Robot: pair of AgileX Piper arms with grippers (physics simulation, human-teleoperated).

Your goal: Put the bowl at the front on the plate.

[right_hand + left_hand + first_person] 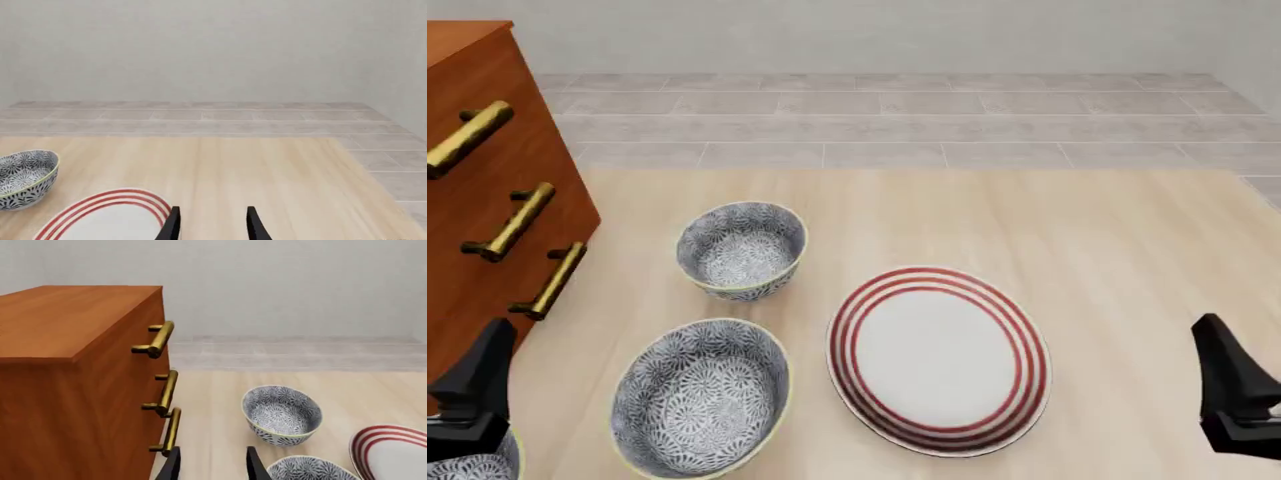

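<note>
The bowl shows only as a patterned sliver with a pale rim at the front left corner of the front view, right under my left gripper. It is out of sight in the left wrist view, where the left gripper stands open and holds nothing. The plate, white with red rings, lies mid-table to the bowl's right; its edge also shows as plate and plate. My right gripper is open and holding nothing, low at the front right beside the plate, also seen as right gripper.
A wider shallow patterned bowl lies just left of the plate. A second deep patterned bowl stands behind it. A wooden drawer chest with brass handles blocks the left side. The table's far edge meets a tiled floor.
</note>
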